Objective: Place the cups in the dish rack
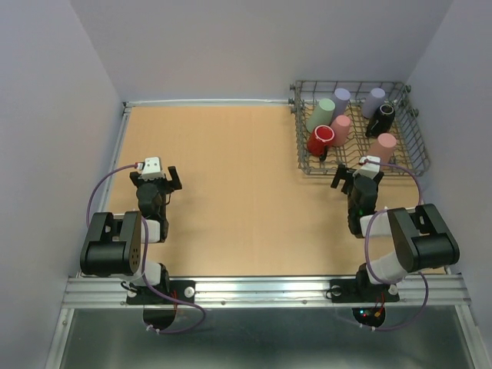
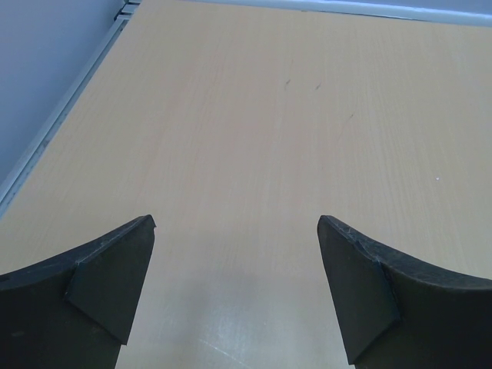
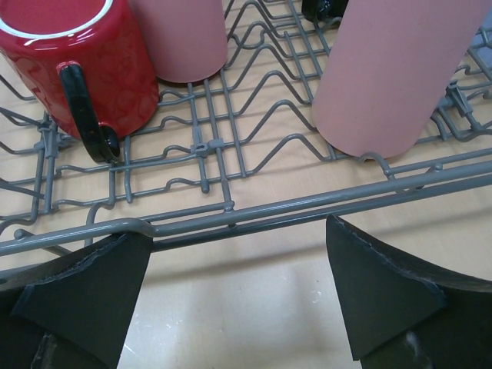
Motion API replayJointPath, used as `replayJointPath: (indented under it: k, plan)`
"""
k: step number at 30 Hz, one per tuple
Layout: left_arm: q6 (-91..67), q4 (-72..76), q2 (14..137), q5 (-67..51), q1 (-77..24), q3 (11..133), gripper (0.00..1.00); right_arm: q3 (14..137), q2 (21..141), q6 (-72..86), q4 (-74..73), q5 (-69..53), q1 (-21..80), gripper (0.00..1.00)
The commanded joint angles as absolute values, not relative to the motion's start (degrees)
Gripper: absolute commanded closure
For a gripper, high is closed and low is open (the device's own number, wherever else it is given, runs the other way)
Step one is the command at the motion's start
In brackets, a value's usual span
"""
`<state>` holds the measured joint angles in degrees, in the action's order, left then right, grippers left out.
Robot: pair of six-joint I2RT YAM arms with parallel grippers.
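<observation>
The grey wire dish rack [image 1: 419,157] stands at the far right of the table and holds seven cups. They are a pale green cup [image 1: 320,115], two lavender cups [image 1: 340,100] [image 1: 373,101], a black cup [image 1: 380,119], two pink cups [image 1: 339,130] [image 1: 380,146], and a red cup [image 1: 320,140] with a white ring on its upturned base. My right gripper [image 1: 355,175] is open and empty just in front of the rack's near rim [image 3: 254,211]. In the right wrist view [image 3: 238,231] the red cup [image 3: 92,69] shows a black handle, and both pink cups [image 3: 181,38] [image 3: 392,77] stand upside down. My left gripper [image 1: 157,178] is open and empty over bare table, also in its wrist view [image 2: 237,221].
The tan tabletop [image 1: 231,169] is bounded by a metal rail at the left [image 1: 123,146] and white walls behind and at the sides. The rack's raised wire sides stand above the table right in front of my right fingers [image 3: 369,284].
</observation>
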<state>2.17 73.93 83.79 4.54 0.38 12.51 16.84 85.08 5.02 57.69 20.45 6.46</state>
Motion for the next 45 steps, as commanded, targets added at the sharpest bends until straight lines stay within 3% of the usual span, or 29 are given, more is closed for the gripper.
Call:
replayJointPath:
  k: [1,14,17,21,45]
  plan:
    - [3.25,87.72,83.23,4.57,0.18,14.06,0.01,18.46,88.51,4.31,62.75,19.86,6.33,0.00]
    - [3.25,87.71,83.15,4.57,0.18,14.06,0.01,16.00,88.33,6.32,66.09,21.09,5.45,0.00]
    - [3.25,87.71,83.23,4.57,0.18,14.06,0.01,7.67,91.57,4.04,85.71,18.02,5.54,0.00]
    - [3.25,87.80,83.23,4.57,0.18,14.06,0.01,12.46,91.50,5.70,76.68,21.09,5.45,0.00]
    - [3.25,87.71,83.14,4.57,0.18,14.06,0.01,12.39,91.41,5.62,76.64,21.01,5.54,0.00]
